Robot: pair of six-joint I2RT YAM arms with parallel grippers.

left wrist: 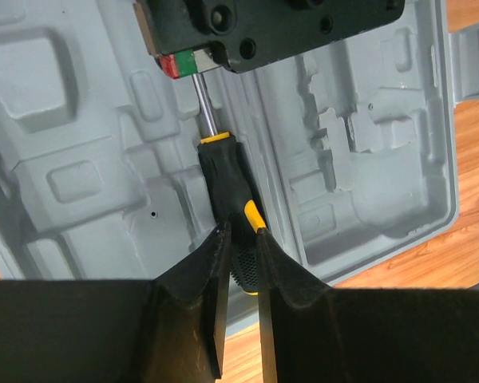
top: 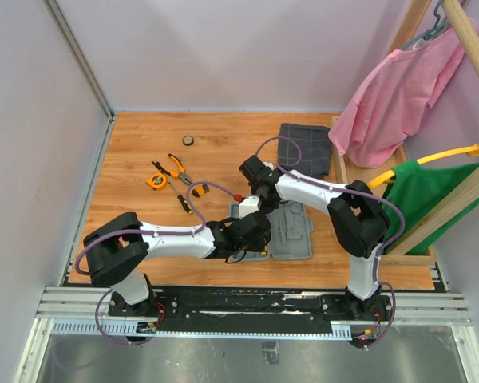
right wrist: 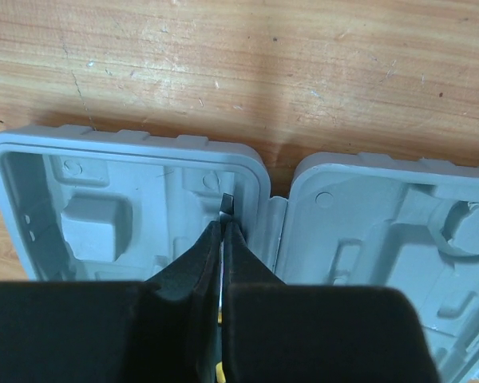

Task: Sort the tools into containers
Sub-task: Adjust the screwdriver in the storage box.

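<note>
The tool case [left wrist: 399, 199] is seen lying open and flat on the wooden table [right wrist: 239, 64], whose surface is marked by a fine grain and small scratches. The case is made of matte grey plastic with rounded corners, and its two halves are joined by a hinge strip down the middle. Angular recesses, raised blocks and one round well are moulded into both halves. Only bare plastic is seen in the recesses in view.

A screwdriver [left wrist: 227, 187] is held over the case, close to the hinge. Whether it touches the plastic cannot be told. Its handle is black with yellow accents and a finely knurled patch near the end. Its shaft is a thin, bright metal rod.

The handle is seen between the dark, wedge-shaped fingers of the left gripper [left wrist: 243, 231]. The fingers of the right gripper [right wrist: 224, 227] are pressed together on the far end of the shaft, and the flat tip is seen poking out just beyond them.

In the top view, a round orange tape measure [top: 156, 180], orange-handled pliers [top: 176, 165] and a second screwdriver [top: 184, 201] with a yellow-and-black handle are seen lying on the table, left of the case and apart from it. A folded dark grey checked cloth [top: 305, 148] is seen beyond the case.
</note>
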